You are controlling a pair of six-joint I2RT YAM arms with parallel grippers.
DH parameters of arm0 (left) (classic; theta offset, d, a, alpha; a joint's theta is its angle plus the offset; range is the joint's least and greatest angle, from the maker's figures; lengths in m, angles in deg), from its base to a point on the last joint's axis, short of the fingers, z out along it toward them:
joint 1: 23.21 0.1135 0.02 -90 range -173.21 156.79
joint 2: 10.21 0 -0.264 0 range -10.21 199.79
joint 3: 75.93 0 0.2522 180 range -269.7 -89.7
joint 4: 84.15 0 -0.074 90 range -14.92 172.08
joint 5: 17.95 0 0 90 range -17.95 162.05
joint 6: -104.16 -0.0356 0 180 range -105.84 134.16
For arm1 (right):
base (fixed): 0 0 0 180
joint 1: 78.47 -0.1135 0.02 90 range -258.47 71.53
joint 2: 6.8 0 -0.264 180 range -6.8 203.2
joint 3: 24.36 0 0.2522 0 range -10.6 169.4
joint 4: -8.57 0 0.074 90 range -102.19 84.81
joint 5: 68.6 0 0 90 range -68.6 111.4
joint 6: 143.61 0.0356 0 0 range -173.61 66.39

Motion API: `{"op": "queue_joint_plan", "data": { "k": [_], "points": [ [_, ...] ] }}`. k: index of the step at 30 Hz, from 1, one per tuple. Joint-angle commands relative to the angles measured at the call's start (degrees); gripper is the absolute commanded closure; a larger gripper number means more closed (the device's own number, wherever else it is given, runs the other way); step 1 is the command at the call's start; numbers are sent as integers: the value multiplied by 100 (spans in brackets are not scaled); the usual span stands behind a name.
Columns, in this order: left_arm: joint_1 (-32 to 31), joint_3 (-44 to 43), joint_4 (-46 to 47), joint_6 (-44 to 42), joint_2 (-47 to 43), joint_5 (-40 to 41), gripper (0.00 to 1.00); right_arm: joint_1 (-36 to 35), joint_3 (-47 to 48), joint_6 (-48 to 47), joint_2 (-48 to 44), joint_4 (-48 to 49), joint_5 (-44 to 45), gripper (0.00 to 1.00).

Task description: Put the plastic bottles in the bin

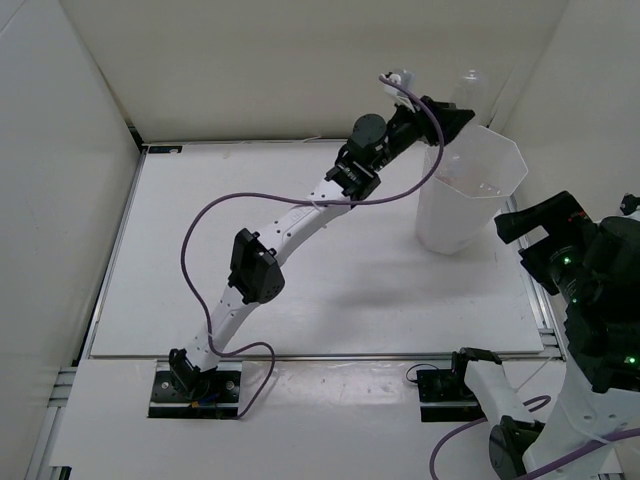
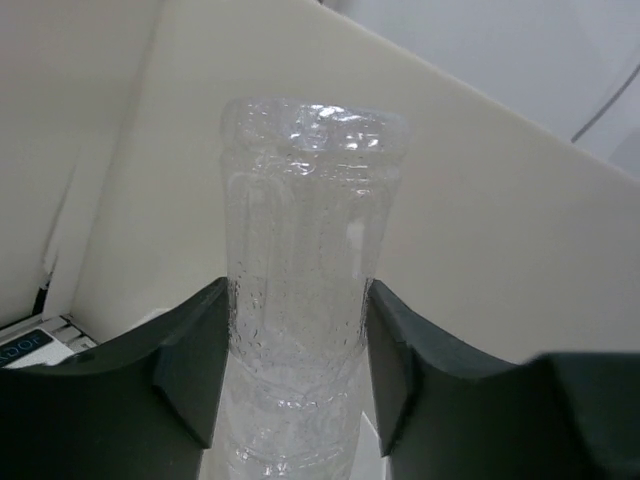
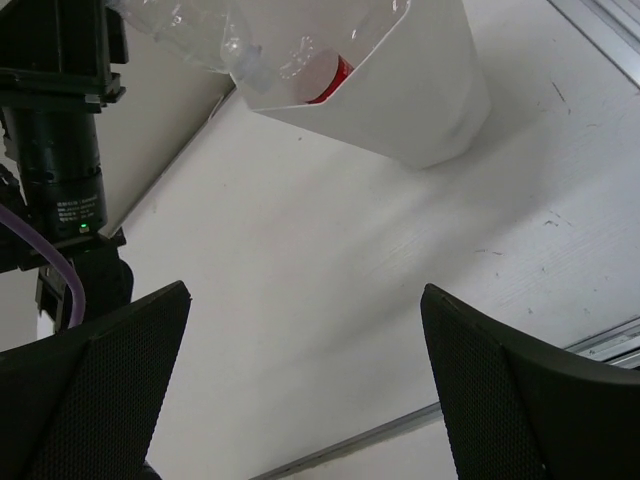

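Observation:
My left gripper (image 1: 447, 117) is opening around the plain clear bottle (image 1: 470, 90) in the air above the back rim of the bin (image 1: 452, 215), a tall translucent white container at the back right. In the left wrist view the bottle (image 2: 300, 250) stands between the two dark fingers of the left gripper (image 2: 295, 370). The right wrist view shows the bin (image 3: 410, 100) with the red-labelled bottle (image 3: 330, 78) inside, and the clear bottle (image 3: 200, 30) over its rim. My right gripper (image 3: 305, 380) is open and empty, right of the bin (image 1: 520, 240). The short blue-orange bottle is out of view.
White walls close the workspace at the back and left. The white table (image 1: 200, 250) ends in a metal rail (image 1: 545, 320) on the right. A purple cable (image 1: 200, 225) loops off the left arm. The left arm's wrist shows in the right wrist view.

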State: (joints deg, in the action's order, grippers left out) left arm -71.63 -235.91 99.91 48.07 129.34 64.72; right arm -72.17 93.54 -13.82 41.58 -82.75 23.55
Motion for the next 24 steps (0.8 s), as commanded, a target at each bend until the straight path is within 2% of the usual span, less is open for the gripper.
{"op": "queue_joint_plan", "data": {
  "k": [1,2,7,9,12,14,16,19,22,23,24],
  "points": [
    [-211,-22,-374,-367,-33,-320,27,11,-77,125,128,-409,-232,0],
    [-264,109,-472,-585,-215,-391,0,11,-78,178,128,-305,-285,0],
    [25,689,-1184,-904,-1050,-689,0,11,-236,-85,339,196,-444,0],
    [218,1347,-1465,-1192,-1692,-691,0,11,-341,-260,522,451,-706,0],
    [586,2130,-1729,-1326,-2483,-997,0,11,-701,-691,734,1145,-1628,0],
    [772,2821,-1852,-1387,-2948,-1051,0,11,-833,-692,857,1462,-1814,0],
    [1035,3395,-1905,-1614,-3791,-937,0,11,-1061,-639,928,1708,-1754,0],
    [1212,4616,-2090,-2192,-4987,-341,0,11,-1351,-481,928,2226,-1429,0],
    [1213,6232,-2247,-2739,-6182,932,0,64,-1440,-428,1129,2421,-1218,0],
    [1213,7028,-2344,-2793,-6437,1692,0,64,-1231,-489,1391,2334,-1217,0],
    [1213,7384,-2397,-2793,-6684,2187,0,64,-1133,-490,1524,2255,-1217,0]
  ]
}}
